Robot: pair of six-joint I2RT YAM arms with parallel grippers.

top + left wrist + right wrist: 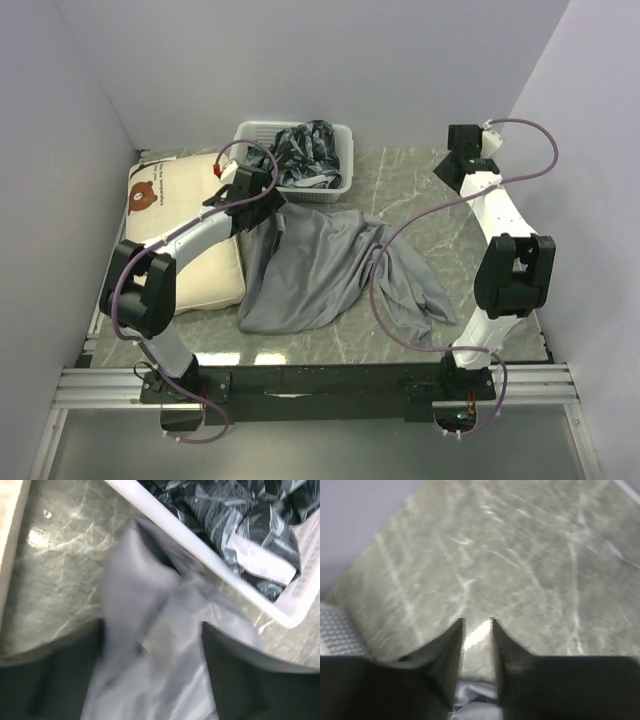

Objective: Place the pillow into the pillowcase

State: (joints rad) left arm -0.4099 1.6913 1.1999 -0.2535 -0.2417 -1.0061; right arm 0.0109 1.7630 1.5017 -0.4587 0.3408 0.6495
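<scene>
The cream pillow (185, 235) lies at the table's left, its bear face at the far end; its edge shows in the left wrist view (7, 540). The grey pillowcase (320, 265) lies crumpled flat in the middle. My left gripper (262, 192) hangs over the pillowcase's far left corner beside the basket. In its wrist view the left gripper (152, 650) is open, with grey pillowcase fabric (135, 595) lying between the wide-apart fingers (250, 680). My right gripper (462, 160) is at the far right, above bare table. In its wrist view the right gripper (477, 625) has a narrow gap and holds nothing.
A white basket (252, 133) with dark patterned cloth (305, 150) stands at the back centre; its rim (215, 565) is close in front of the left gripper. Walls close in the table on the left, back and right. The grey marble table (420, 200) shows at the right.
</scene>
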